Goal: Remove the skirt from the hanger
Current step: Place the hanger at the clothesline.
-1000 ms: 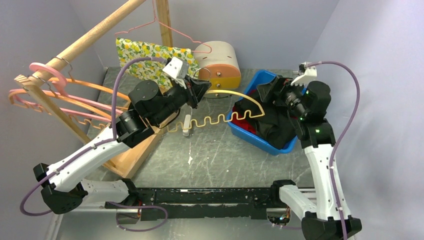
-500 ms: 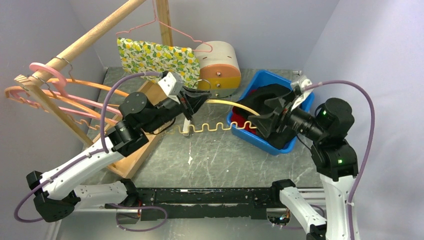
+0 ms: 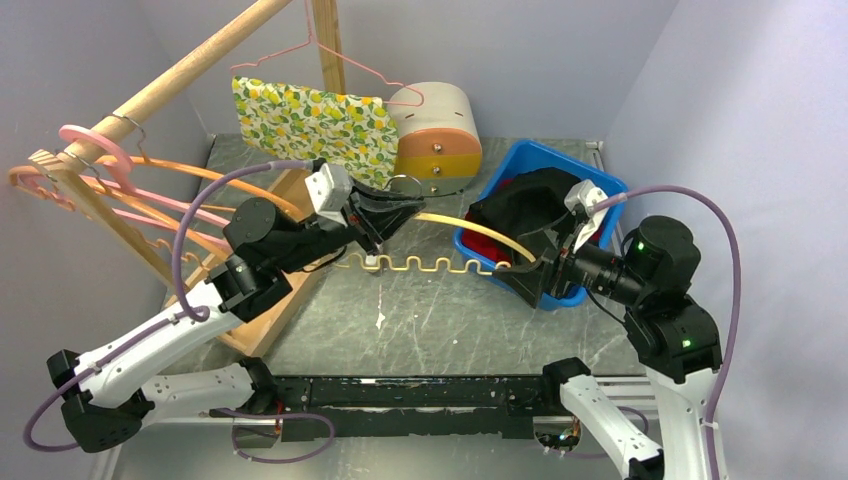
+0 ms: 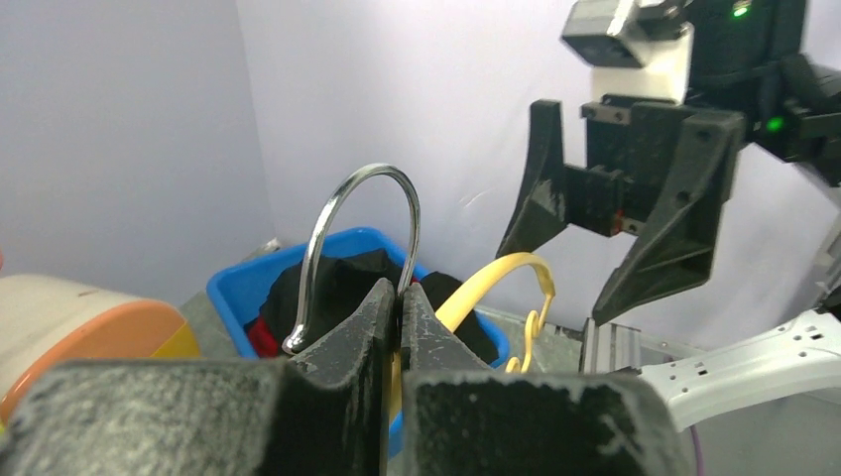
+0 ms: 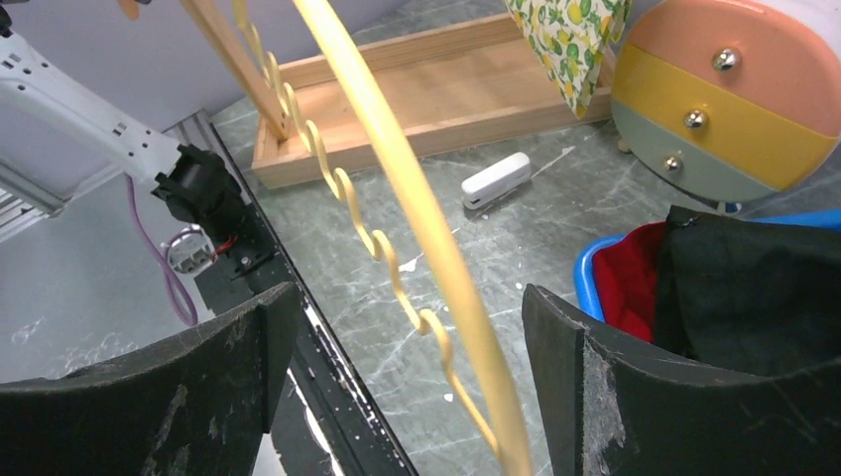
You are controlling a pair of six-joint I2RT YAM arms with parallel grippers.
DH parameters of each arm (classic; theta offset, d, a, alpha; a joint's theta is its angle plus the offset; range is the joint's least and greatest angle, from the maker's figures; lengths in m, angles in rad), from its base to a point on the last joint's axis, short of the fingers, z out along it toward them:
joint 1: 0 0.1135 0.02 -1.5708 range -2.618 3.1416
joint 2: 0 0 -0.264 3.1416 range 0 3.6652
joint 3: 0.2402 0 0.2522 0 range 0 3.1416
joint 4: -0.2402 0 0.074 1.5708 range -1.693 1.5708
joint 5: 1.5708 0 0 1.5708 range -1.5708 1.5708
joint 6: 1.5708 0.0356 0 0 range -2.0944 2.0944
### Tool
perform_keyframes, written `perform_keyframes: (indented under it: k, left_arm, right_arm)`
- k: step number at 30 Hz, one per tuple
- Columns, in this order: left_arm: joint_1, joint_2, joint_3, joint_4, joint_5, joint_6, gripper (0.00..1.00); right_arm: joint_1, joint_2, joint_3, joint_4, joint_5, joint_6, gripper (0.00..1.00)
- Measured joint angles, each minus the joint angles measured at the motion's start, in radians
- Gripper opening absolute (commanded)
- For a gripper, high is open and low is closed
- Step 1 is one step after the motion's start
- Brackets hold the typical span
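Note:
A bare yellow hanger (image 3: 440,265) with a wavy lower bar is held high above the table. My left gripper (image 3: 395,205) is shut on the stem of its metal hook (image 4: 367,178), fingertips (image 4: 400,293) pressed together. My right gripper (image 3: 530,265) is open at the hanger's right end, and the yellow arm (image 5: 436,238) passes between its spread fingers (image 5: 615,377) without touching either. The black skirt (image 3: 530,205) lies bunched in the blue bin (image 3: 520,155), apart from both grippers.
A wooden rack (image 3: 180,75) at the left carries several hangers; a lemon-print cloth (image 3: 310,125) hangs on a pink wire one. A round drawer unit (image 3: 440,130) stands behind. A small white object (image 5: 496,178) lies on the table. Red cloth (image 5: 630,278) is under the skirt.
My right gripper left the bin, came nearer, and now straddles the hanger's right end, its jaws slightly narrower. My left gripper moved the hanger a little at about the same height, still shut on the hook.

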Motion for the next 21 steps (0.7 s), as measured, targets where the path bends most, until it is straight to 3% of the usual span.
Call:
perform_keyframes:
  k: [7, 17, 21]
  left_arm:
    - [0.0, -0.029, -0.021, 0.07, 0.069, -0.02, 0.07]
    - [0.0, -0.028, -0.024, 0.125, 0.101, -0.055, 0.07]
    - [0.0, -0.024, -0.024, 0.131, 0.1, -0.068, 0.07]
  right_arm:
    - [0.008, -0.026, -0.017, -0.017, 0.056, 0.0, 0.9]
    - [0.009, -0.062, -0.048, -0.02, -0.032, 0.011, 0.7]
    - [0.009, -0.069, -0.069, -0.008, -0.086, 0.032, 0.49]
